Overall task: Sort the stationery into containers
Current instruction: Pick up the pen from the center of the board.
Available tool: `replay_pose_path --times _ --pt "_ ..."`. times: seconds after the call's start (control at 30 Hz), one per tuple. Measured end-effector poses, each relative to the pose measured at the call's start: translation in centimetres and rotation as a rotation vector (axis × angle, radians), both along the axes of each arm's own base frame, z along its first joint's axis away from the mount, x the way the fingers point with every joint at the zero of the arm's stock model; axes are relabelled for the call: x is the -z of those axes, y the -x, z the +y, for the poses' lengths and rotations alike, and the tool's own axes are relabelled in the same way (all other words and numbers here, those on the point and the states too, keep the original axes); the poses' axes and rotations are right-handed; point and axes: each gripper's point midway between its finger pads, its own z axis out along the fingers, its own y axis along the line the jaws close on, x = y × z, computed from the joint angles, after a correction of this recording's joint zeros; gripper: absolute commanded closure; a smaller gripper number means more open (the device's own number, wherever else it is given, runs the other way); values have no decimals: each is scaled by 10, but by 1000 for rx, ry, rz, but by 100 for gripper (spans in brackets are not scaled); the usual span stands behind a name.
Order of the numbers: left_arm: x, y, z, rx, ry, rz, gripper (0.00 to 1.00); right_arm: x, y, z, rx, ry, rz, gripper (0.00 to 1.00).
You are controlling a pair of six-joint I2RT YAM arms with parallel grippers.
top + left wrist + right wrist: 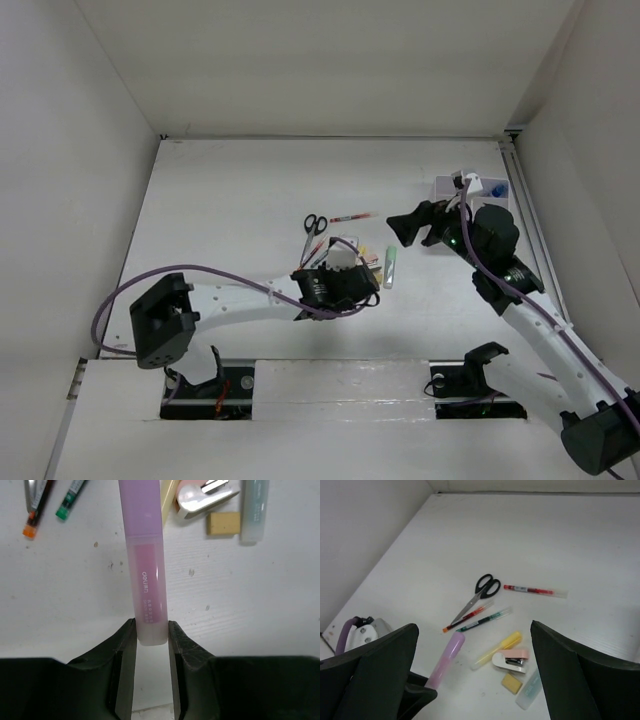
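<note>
My left gripper (151,630) is shut on the end of a pale pink marker (145,570), low over the table; the marker also shows in the right wrist view (445,660). Beyond it lie black-handled scissors (482,590), a thin red pen (535,590), a yellow highlighter (500,647), a white-pink stapler-like item (511,660), a yellowish block (512,683) and a light green marker (530,690). My right gripper (415,225) is open and empty, raised in front of the white organizer box (470,190), which it partly hides.
Two thin pens, one orange-tipped (467,617) and one green-tipped (485,620), lie beside the scissors. A blue item (497,187) sits in the organizer. White walls close the table on the left, back and right.
</note>
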Motion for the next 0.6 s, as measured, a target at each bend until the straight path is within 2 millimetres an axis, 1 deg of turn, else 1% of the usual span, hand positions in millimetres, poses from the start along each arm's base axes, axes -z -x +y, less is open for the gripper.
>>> replay_pose_path --times 0.1,0.17,0.3,0.33,0.47,0.53,0.6 --pt "-23 -6 0 3 45 -55 100 -7 5 9 -55 -32 -11 0" --pt "-42 -10 0 13 99 -103 100 -13 9 16 -98 -63 -21 1" --pt "-83 -12 3 57 234 -198 100 -20 16 34 -197 -142 -25 2" --pt "-95 -11 5 72 270 -226 100 -13 17 38 -213 -147 -6 2" --pt "-138 -10 10 122 405 -335 100 -2 29 59 -285 -181 42 4" --pt "-154 -8 11 147 455 -376 100 -2 34 71 -325 -196 54 4" --pt "-165 -8 10 168 482 -404 100 -2 40 84 -365 -209 60 4"
